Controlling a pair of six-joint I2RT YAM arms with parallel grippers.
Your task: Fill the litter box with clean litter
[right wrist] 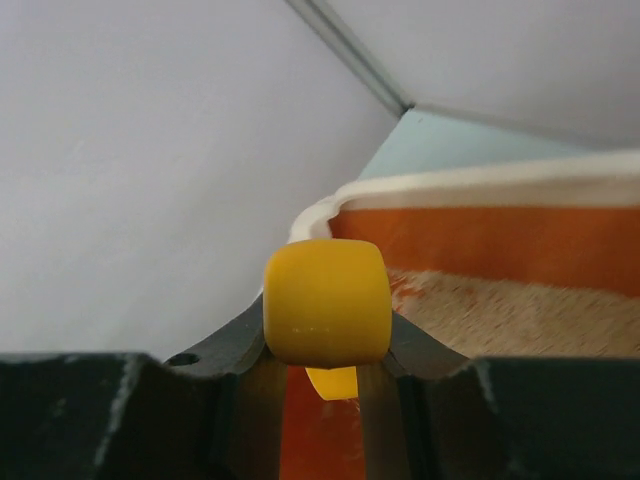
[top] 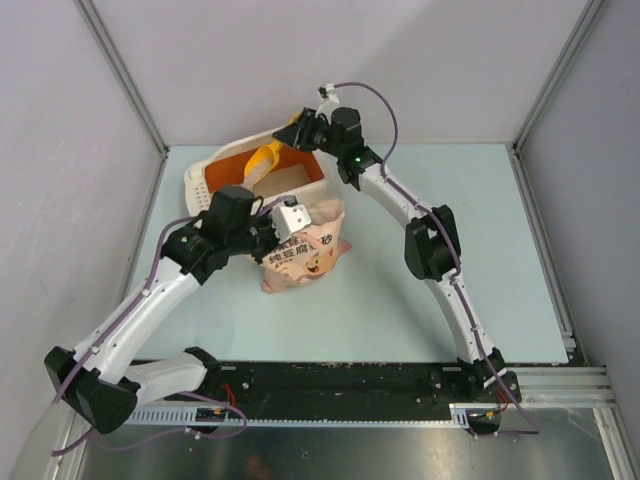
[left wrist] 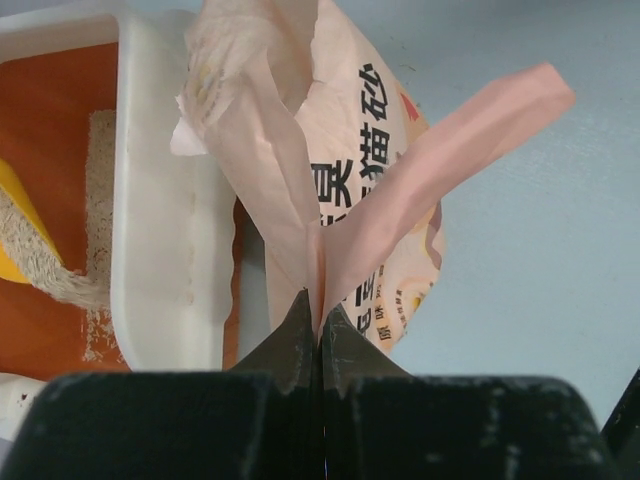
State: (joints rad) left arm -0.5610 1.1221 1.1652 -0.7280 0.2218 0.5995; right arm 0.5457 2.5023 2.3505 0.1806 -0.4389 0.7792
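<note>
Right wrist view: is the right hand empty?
No, the right hand grips the yellow scoop by its handle, above the litter box.

Brightly, evenly lit from overhead in the top view — diffuse, with only faint soft shadows on the table (top: 380, 300) beside the bag (top: 305, 255) at frame centre. Crisp on the bag's print in the left wrist view, yet dark and blurred along the bottom edge at the left gripper (left wrist: 318, 310). Softer in the right wrist view — mild blur on the scoop handle (right wrist: 325, 300) at centre, near-black across the bottom strip.
</note>
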